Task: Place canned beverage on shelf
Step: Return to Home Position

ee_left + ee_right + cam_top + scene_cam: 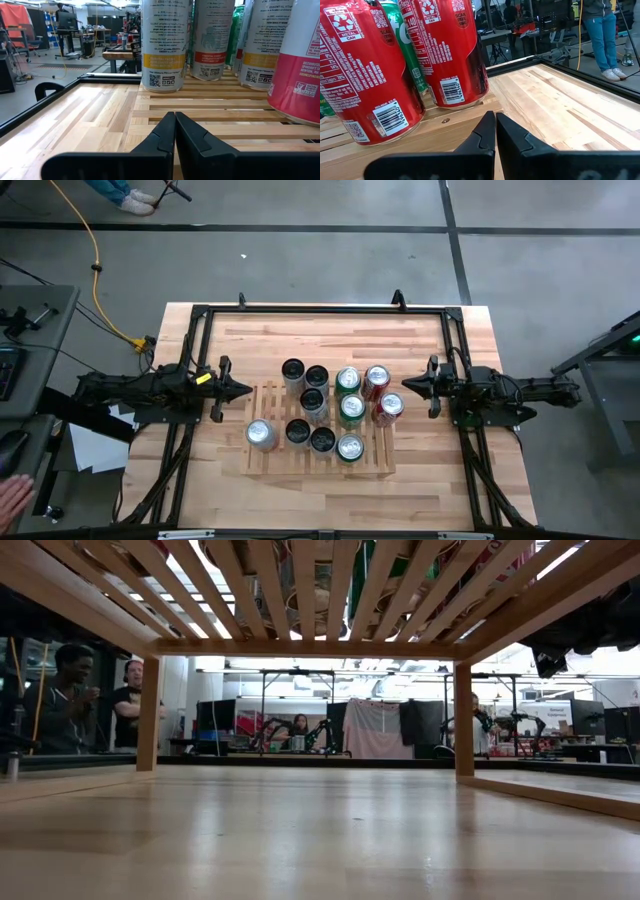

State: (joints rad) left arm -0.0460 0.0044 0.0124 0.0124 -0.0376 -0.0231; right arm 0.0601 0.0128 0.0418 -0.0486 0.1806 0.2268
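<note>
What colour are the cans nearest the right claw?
Red cans, clearest in the right wrist view.

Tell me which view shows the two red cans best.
The right wrist view: both red cans stand close, labels and barcodes showing. The high view shows their tops and part of their sides. The low view shows only bits of cans through the shelf slats from below; in the left wrist view other cans block them.
</note>
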